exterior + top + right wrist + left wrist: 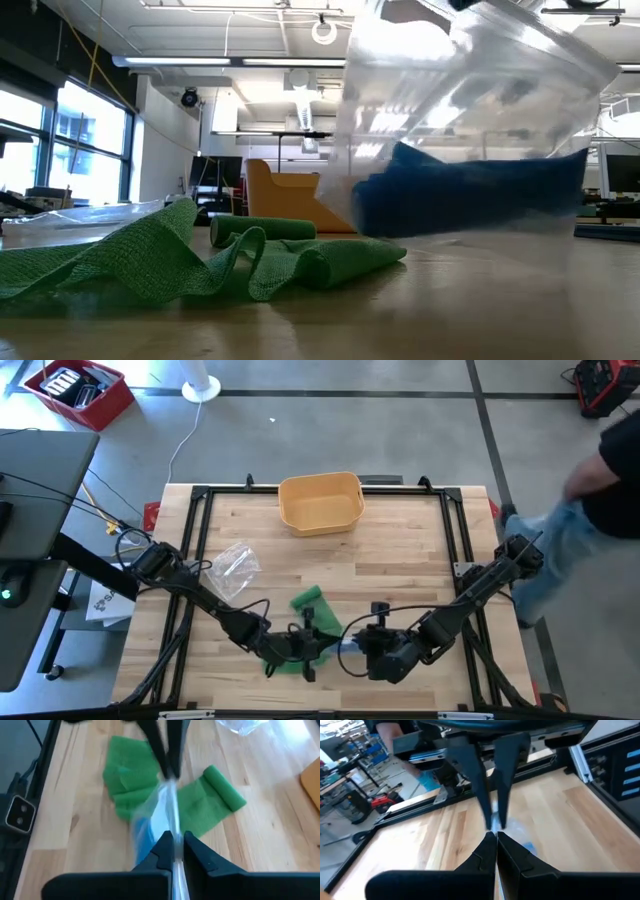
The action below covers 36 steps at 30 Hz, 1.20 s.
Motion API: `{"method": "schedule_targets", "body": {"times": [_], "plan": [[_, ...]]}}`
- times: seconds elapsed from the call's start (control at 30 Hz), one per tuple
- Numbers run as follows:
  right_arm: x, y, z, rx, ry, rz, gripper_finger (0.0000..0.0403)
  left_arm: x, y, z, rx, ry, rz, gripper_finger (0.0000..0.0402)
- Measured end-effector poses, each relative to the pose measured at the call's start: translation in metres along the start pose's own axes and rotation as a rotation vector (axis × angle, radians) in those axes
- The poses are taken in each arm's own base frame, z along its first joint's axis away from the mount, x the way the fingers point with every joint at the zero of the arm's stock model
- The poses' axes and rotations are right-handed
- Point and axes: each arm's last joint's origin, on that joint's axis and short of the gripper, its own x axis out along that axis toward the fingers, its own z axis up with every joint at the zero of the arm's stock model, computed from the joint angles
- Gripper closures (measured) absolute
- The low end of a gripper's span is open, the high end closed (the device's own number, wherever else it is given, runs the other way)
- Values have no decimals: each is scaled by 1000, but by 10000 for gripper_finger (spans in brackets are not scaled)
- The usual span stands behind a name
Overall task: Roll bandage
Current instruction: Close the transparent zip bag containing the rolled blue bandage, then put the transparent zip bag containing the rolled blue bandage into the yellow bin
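Two grippers stretch a clear bag [167,800] between them
Left gripper [495,840] and right gripper [175,840] each pinch an edge, probably to open it; green bandage [305,625] lies beneath.

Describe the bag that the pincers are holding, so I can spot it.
Start from the yellow bin at the table's far edge and come to the near edge, between the two arms. There, beside the green bandage, a clear plastic bag with something blue inside is pinched from both sides; the other bag lies empty.

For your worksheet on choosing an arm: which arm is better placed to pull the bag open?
Probably the right: the right gripper and the left gripper both pinch the clear bag, but the right has open table beside it.
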Motion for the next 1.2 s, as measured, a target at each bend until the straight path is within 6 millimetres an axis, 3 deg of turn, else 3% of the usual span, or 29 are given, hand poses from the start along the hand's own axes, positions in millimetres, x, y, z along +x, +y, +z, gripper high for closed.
{"method": "schedule_targets", "body": {"times": [0.37,0.53,0.63,0.8,0.97,1.2], "plan": [[-17,2,-28,87,226,-21,392,-29,-2,13,42,31,-20,401],[-21,3,-30,99,229,-45,386,-31,-2,14,23,32,-21,401],[-28,2,-23,74,230,-42,360,-30,-1,14,-3,31,-16,401],[-37,-7,-1,119,190,-44,277,-31,-1,16,-9,26,-21,401],[-22,-4,15,90,97,19,225,-30,0,15,-24,29,-19,401],[17,0,23,45,105,76,235,-30,0,15,-26,30,-19,401]]}}
